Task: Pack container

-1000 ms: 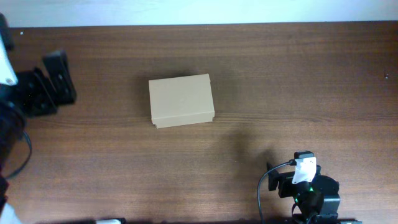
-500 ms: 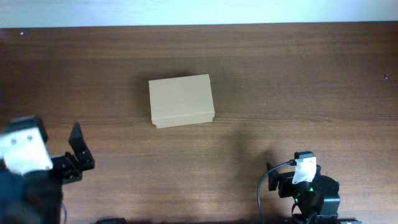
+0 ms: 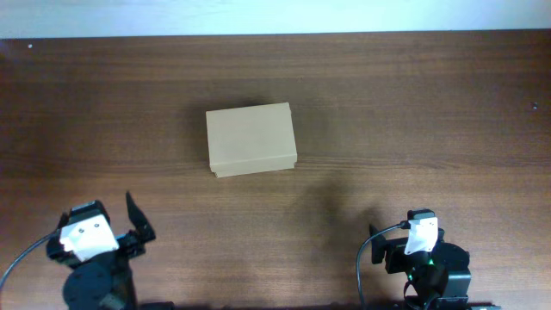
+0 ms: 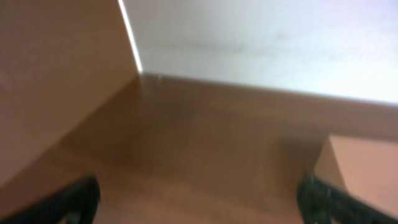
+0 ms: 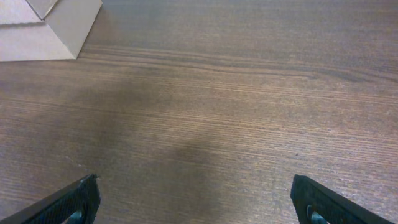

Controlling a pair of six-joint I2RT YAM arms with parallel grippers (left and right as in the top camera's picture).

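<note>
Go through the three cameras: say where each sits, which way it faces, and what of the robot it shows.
Overhead: above the table, looking straight down; box mid-table, left arm and right arm at the near edge.
Left wrist: on the left arm, facing across the table toward the far wall; left fingers spread at the bottom corners.
Right wrist: on the right arm, tilted down at the tabletop; right fingers spread likewise.
Shared: all three show the box.

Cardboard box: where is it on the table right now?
In the overhead view the cardboard box sits closed, slightly left of centre on the table, in its far half, apart from the left arm and right arm at the near edge.
</note>
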